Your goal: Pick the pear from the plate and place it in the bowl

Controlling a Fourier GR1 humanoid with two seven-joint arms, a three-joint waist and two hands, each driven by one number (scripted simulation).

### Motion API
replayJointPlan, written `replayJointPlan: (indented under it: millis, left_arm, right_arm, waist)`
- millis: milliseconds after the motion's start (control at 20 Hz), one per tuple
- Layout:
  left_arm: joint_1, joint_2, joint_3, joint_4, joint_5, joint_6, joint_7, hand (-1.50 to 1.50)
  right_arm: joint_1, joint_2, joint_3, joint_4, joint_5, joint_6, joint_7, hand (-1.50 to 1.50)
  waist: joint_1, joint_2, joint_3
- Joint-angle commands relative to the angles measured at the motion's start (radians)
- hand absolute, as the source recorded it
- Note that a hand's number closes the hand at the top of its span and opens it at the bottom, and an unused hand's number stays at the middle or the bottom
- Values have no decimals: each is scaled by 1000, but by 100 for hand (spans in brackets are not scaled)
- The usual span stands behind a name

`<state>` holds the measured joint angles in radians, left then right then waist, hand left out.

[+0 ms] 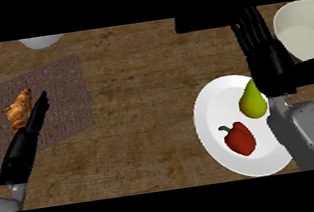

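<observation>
Right robot hand (269,57) stretches straight-fingered, released, above the pear (251,100) on the plate (214,120), beside the bowl (310,31).

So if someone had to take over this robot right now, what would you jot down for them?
Right hand: open, fingers straight, stretched out above the plate and next to the bowl, holding nothing.
Left hand: open, resting at the left over the mat, beside the croissant.
Pear: still on the plate, next to the red pepper.
Done: nothing placed yet.
Left: grasp the pear, lift it, set it in the bowl at the upper right.
</observation>
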<state>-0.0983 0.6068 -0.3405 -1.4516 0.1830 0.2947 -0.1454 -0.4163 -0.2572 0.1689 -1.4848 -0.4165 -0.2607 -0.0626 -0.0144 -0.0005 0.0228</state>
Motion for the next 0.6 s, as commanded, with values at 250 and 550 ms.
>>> replayJointPlan:
  millis: [250, 550]
  left_arm:
    - [-52, -181, 19, -72, 97, 56, 58, 0]
    - [-37, -207, 10, -74, 122, 65, 115, 0]
  right_arm:
    - [89, -139, 220, 144, 377, -192, 218, 150]
    - [193, -9, 126, 69, 603, -702, -13, -150]
  waist:
    - [11, -4, -31]
    - [-21, -11, -22]
